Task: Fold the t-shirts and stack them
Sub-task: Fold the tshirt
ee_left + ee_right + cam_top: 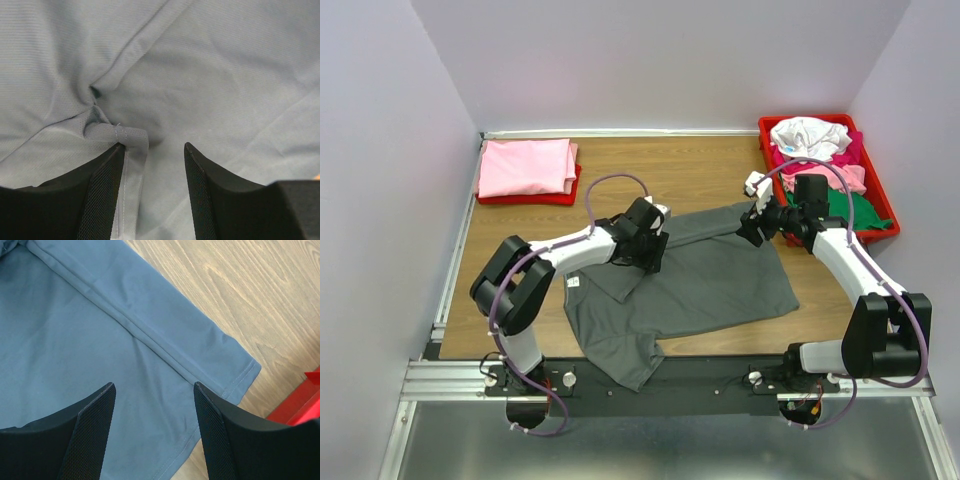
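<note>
A large dark grey t-shirt (710,285) lies spread on the wooden table (700,170), its near corner hanging over the front edge. My left gripper (650,248) hovers low over the shirt's upper left, where a flap is folded inward. In the left wrist view the gripper (154,145) is open, and a hemmed fold of grey cloth (131,137) rests against the left finger's inner face. My right gripper (756,226) is over the shirt's back right corner, by the bottom hem. In the right wrist view it (154,384) stands open above the shirt's body near the bottom hem (240,382), with nothing clamped.
A folded pink t-shirt (525,167) sits on a red tray (530,198) at the back left. At the back right a red tray (878,195) holds white (810,135), pink and green (855,208) shirts; its corner (305,407) shows close to my right gripper.
</note>
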`<state>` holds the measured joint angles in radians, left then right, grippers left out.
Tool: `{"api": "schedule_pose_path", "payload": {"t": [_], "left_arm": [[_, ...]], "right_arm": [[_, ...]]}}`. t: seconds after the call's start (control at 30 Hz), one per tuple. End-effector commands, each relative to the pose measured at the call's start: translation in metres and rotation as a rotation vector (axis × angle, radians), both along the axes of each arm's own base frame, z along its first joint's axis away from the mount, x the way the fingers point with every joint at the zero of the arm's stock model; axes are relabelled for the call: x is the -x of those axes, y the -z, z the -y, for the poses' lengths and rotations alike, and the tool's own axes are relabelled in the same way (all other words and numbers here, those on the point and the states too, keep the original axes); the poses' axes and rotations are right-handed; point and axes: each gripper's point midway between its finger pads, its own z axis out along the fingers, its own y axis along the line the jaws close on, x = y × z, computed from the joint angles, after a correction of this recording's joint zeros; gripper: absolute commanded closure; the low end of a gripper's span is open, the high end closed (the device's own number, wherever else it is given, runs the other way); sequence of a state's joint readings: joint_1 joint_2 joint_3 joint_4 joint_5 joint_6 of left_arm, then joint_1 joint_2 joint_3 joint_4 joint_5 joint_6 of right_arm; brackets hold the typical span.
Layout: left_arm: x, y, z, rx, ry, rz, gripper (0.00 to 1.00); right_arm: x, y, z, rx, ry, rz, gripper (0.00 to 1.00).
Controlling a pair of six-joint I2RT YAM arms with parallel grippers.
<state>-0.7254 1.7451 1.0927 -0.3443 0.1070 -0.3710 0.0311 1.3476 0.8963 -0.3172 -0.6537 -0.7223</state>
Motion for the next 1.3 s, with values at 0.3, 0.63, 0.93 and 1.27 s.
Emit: {"api": "schedule_pose_path", "payload": {"t": [0.3, 0.63, 0.93, 1.27], "left_arm": [[-0.029, -0.100, -0.071, 0.200, -0.361, 0.266, 0.25], [-0.068, -0.091, -0.213, 0.340, -0.976, 0.323, 0.44], [-0.088, -0.042, -0.237, 0.250, -1.011, 0.196, 0.49], [-0.093, -0.021, -0.229, 0.247, -0.964, 0.146, 0.49]], "right_arm": [[0.009, 0.008, -0.003, -0.023, -0.021, -0.045, 0.29], [0.011, 0.010, -0.005, -0.030, -0.031, -0.055, 0.29], [0.011, 0.008, -0.004, -0.025, -0.032, -0.051, 0.30], [0.012, 0.012, -0.004, -0.024, -0.033, -0.061, 0.29]]}}
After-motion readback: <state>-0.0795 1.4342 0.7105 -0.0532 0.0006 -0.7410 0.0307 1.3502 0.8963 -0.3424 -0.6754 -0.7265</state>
